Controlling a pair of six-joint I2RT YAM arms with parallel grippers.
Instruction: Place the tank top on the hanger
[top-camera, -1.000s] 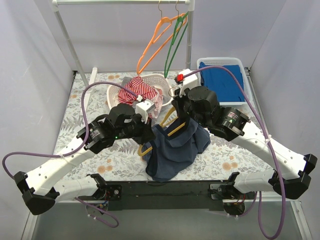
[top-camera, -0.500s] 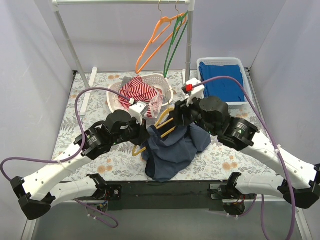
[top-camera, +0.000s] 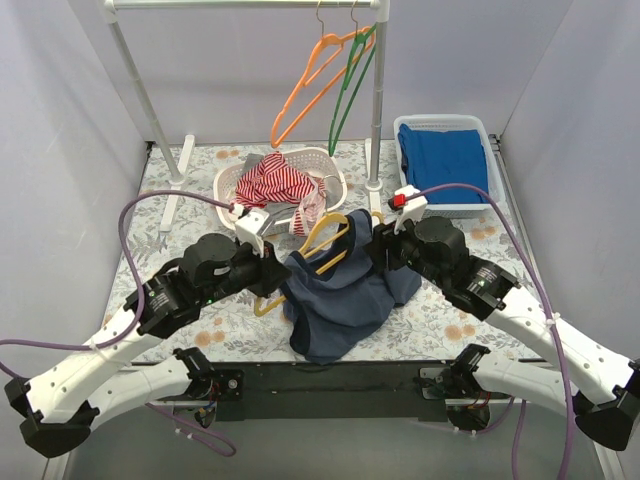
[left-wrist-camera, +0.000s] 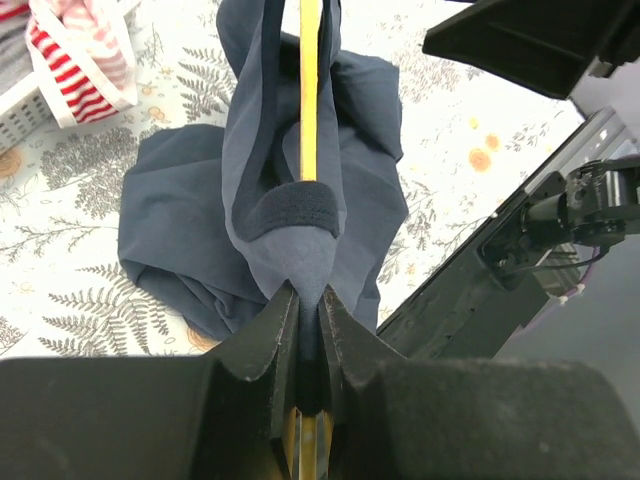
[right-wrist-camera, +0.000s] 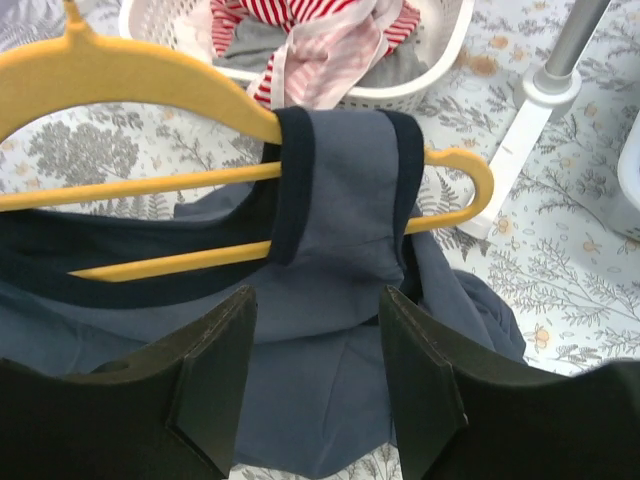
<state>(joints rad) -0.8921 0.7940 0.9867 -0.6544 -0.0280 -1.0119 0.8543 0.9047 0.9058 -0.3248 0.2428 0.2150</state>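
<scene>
The yellow hanger (top-camera: 325, 232) lies tilted just above the middle of the table, with the navy tank top (top-camera: 345, 295) draped over it and piled on the cloth below. My left gripper (top-camera: 273, 278) is shut on the hanger's left end (left-wrist-camera: 310, 100), with tank top fabric (left-wrist-camera: 180, 210) pinched in the same grip (left-wrist-camera: 310, 302). In the right wrist view one strap of the tank top (right-wrist-camera: 340, 360) wraps the right shoulder of the hanger (right-wrist-camera: 130, 75). My right gripper (right-wrist-camera: 318, 300) is open just short of that strap, nothing between its fingers, and sits right of the garment (top-camera: 378, 250).
A white basket (top-camera: 225, 185) with a red-striped garment (top-camera: 275, 180) stands behind the hanger. A white bin (top-camera: 400, 125) holding blue cloth (top-camera: 440, 160) is at the back right. The rack pole (top-camera: 378, 100) carries an orange hanger (top-camera: 310, 85) and a green hanger (top-camera: 352, 85).
My right gripper has opened, let go of the tank top's strap and drawn back to the right. The left arm has shifted slightly left, still holding the hanger.
</scene>
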